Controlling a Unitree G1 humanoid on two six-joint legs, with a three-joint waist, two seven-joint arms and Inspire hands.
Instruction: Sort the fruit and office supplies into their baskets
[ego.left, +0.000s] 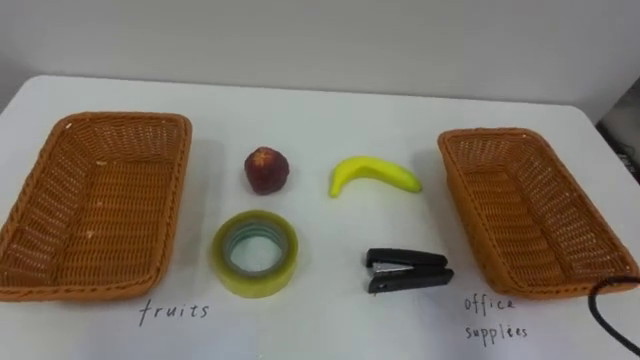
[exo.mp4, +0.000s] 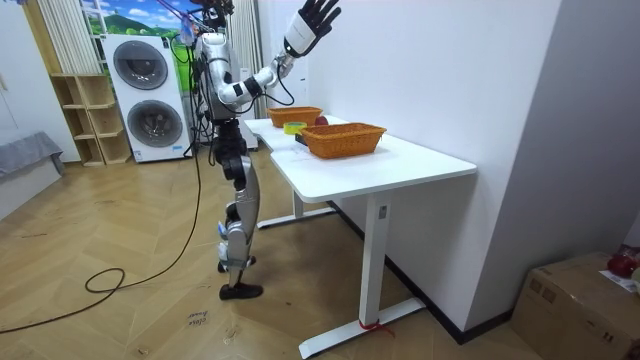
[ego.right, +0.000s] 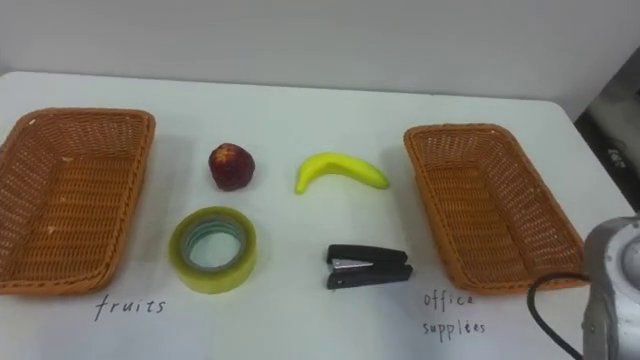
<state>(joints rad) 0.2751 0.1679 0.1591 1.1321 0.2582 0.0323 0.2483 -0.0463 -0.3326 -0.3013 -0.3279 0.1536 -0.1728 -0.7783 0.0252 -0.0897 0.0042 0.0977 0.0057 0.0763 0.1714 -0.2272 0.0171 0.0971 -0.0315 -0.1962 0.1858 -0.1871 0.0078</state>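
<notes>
All sorting remains ahead; the right hand (exo.mp4: 315, 22), upper frame, fingers spread, must next descend onto the round red apple (ego.left: 267, 170), centre-left.

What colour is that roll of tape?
The roll of tape is translucent yellow, greenish inside; the left eye view shows it best.

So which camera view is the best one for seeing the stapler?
Either eye view; take the left eye view, where the stapler lies whole and uncovered, seen from above. The right eye view shows it just as well. The room view shows at most a dark speck by the near basket.
</notes>
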